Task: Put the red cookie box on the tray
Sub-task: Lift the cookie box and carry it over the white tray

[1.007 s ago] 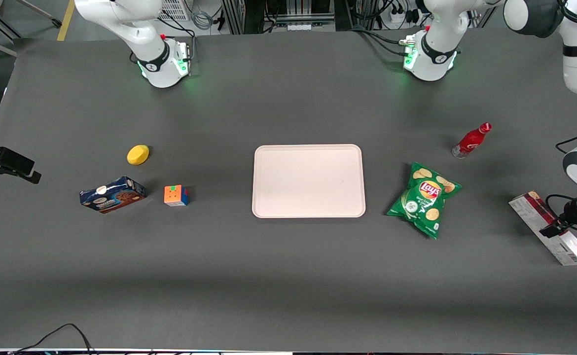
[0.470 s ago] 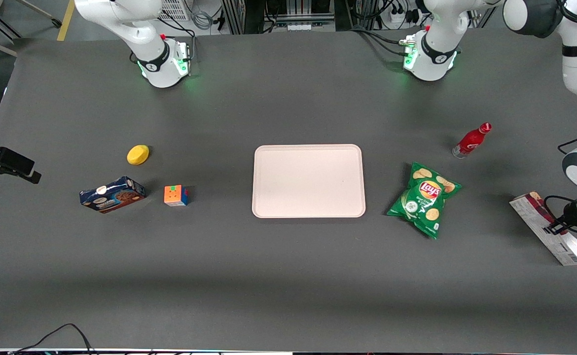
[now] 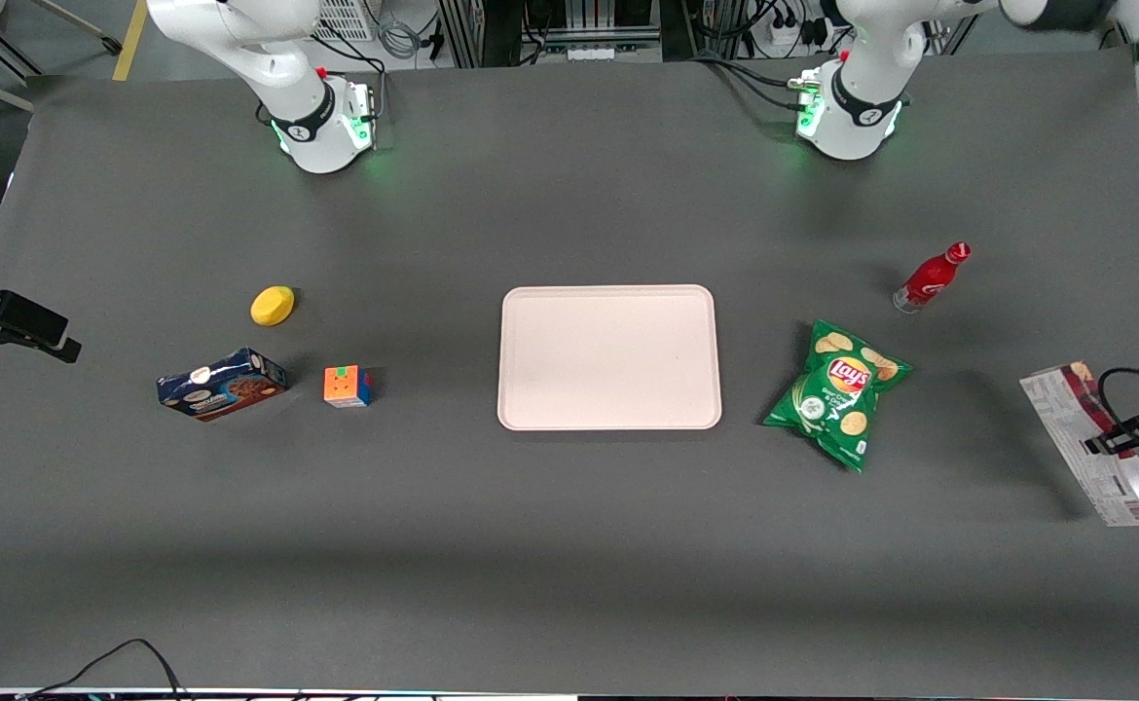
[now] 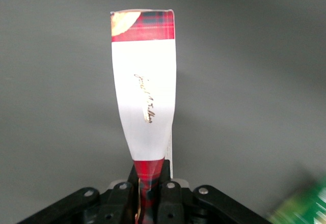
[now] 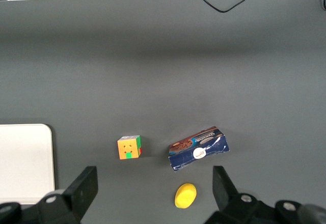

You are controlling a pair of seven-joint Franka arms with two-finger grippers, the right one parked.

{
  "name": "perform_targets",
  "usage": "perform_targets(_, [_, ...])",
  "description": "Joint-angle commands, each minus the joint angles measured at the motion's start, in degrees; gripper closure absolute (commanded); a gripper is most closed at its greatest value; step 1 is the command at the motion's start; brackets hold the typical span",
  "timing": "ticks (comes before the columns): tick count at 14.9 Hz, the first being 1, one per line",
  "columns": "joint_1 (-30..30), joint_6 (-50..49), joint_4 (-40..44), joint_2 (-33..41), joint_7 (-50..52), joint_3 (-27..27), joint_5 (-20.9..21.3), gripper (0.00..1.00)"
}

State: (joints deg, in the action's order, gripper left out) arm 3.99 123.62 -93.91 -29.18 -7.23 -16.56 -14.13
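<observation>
The red cookie box [image 3: 1066, 414] hangs a little above the table at the working arm's end, its grey-white printed side toward the front camera and its shadow on the mat beside it. My left gripper [image 3: 1110, 443] is shut on it about midway along its length. In the left wrist view the box [image 4: 145, 81] sticks straight out from the gripper [image 4: 150, 188], showing a white label face and a red plaid end, with both fingers pressed against its red faces. The pale pink tray [image 3: 608, 355] lies flat at the table's middle, far from the box, with nothing on it.
A green chips bag [image 3: 837, 389] lies between the tray and the box, with a red bottle [image 3: 932, 276] farther from the front camera. Toward the parked arm's end sit a colour cube [image 3: 348, 386], a dark blue cookie box [image 3: 222, 384] and a yellow round object [image 3: 272, 305].
The red cookie box has risen off the table in the gripper and shifted slightly toward the working arm's end. The arm's upper links have swung outward. Nothing else moved.
</observation>
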Motion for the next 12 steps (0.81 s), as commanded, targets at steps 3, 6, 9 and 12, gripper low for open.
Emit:
perform_targets(3, [-8.28,-17.16,2.67,14.92,-0.24,9.33,3.39,1.00])
perform_targets(6, [-12.41,-19.29,2.77,17.31,2.11,16.71,5.07,1.00])
perform_targets(9, [-13.57,-18.16,2.86,17.05,18.42,28.29,11.27,1.00])
perform_targets(12, [-13.65,-14.82,1.37,15.12,30.66,37.20,17.46,1.00])
